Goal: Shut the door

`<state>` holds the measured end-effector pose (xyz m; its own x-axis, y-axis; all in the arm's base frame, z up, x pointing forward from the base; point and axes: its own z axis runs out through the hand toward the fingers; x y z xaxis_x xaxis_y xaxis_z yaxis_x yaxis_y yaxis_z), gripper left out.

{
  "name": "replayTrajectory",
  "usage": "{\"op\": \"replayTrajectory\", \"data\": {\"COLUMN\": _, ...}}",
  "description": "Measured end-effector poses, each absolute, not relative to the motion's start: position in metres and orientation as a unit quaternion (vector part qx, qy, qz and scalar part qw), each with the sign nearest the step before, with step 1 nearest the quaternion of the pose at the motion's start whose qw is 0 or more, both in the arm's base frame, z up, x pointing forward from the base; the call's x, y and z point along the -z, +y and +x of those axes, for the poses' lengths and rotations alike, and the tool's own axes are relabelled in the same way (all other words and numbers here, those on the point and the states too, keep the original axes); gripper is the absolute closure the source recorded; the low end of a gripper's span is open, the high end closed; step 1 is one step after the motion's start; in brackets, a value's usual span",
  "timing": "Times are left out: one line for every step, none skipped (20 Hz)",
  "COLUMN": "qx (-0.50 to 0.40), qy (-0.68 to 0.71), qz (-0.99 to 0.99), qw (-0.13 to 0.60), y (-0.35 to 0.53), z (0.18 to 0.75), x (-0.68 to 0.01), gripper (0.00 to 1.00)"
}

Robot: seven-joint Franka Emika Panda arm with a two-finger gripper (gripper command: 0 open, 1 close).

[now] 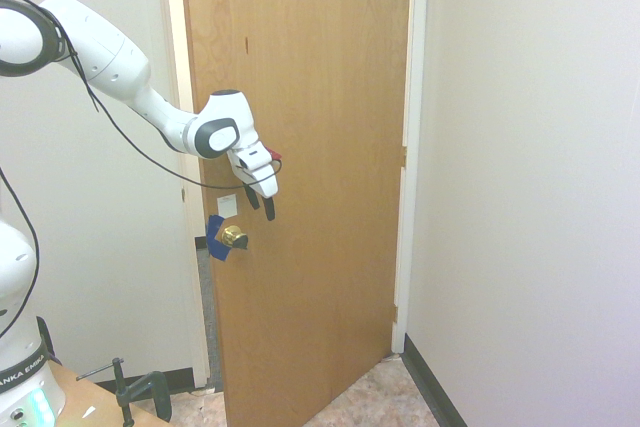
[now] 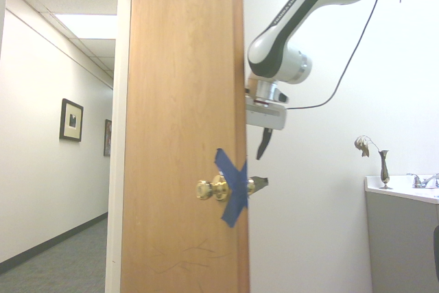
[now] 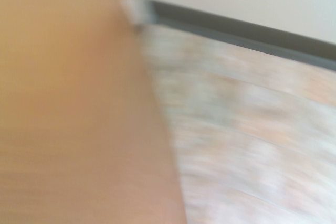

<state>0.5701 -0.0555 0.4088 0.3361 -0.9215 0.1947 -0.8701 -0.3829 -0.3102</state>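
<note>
the door (image 1: 320,147) stands ajar, swung into the room from its white frame (image 1: 413,177), with a strip of the hallway floor (image 2: 62,259) showing past it. the gripper (image 1: 262,213) is on the room side of the door, pointing down near the free edge, just above the brass knob (image 1: 235,237); its two fingers look a little apart, with nothing between them. the step in hand seems to be lining up for a push, and the job looks barely begun, since the gap is plain to see. the likeliest trouble is the fingers catching on the knob or snagging the blue tape (image 1: 216,239) if the arm comes down or sideways before pressing in. a push too close to the free edge could slip off as the door turns, leaving the fingers in the gap, where the frame might pinch them. pressing nearer the hinges would ask for more force and might stall the arm. a push that is too light, or ends too soon, could leave the latch short of catching, so the door rests against the frame unshut
</note>
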Motion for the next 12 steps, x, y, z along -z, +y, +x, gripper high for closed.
{"op": "replayTrajectory", "data": {"qx": 0.178, "qy": 0.524, "qz": -0.83, "qw": 0.074, "y": -0.01, "z": 0.589, "x": -0.412, "gripper": 0.0}}
{"op": "replayTrajectory", "data": {"qx": 0.186, "qy": 0.495, "qz": -0.846, "qw": 0.075, "y": 0.04, "z": 0.603, "x": -0.414, "gripper": 0.0}}
{"op": "replayTrajectory", "data": {"qx": 0.191, "qy": 0.466, "qz": -0.861, "qw": 0.075, "y": 0.088, "z": 0.612, "x": -0.415, "gripper": 0.0}}
{"op": "replayTrajectory", "data": {"qx": 0.192, "qy": 0.44, "qz": -0.874, "qw": 0.074, "y": 0.134, "z": 0.619, "x": -0.414, "gripper": 0.0}}
{"op": "replayTrajectory", "data": {"qx": 0.189, "qy": 0.423, "qz": -0.883, "qw": 0.075, "y": 0.173, "z": 0.623, "x": -0.411, "gripper": 0.0}}
{"op": "replayTrajectory", "data": {"qx": 0.183, "qy": 0.411, "qz": -0.89, "qw": 0.073, "y": 0.2, "z": 0.627, "x": -0.409, "gripper": 0.0}}
{"op": "replayTrajectory", "data": {"qx": 0.179, "qy": 0.404, "qz": -0.894, "qw": 0.071, "y": 0.216, "z": 0.634, "x": -0.409, "gripper": 0.0}}
{"op": "replayTrajectory", "data": {"qx": 0.175, "qy": 0.404, "qz": -0.895, "qw": 0.069, "y": 0.223, "z": 0.643, "x": -0.41, "gripper": 0.0}}
{"op": "replayTrajectory", "data": {"qx": 0.173, "qy": 0.404, "qz": -0.896, "qw": 0.066, "y": 0.223, "z": 0.651, "x": -0.417, "gripper": 0.0}}
{"op": "replayTrajectory", "data": {"qx": 0.171, "qy": 0.406, "qz": -0.895, "qw": 0.065, "y": 0.216, "z": 0.656, "x": -0.425, "gripper": 0.0}}
{"op": "replayTrajectory", "data": {"qx": 0.169, "qy": 0.408, "qz": -0.895, "qw": 0.066, "y": 0.209, "z": 0.655, "x": -0.434, "gripper": 0.0}}
{"op": "replayTrajectory", "data": {"qx": 0.167, "qy": 0.409, "qz": -0.894, "qw": 0.068, "y": 0.201, "z": 0.649, "x": -0.443, "gripper": 0.0}}
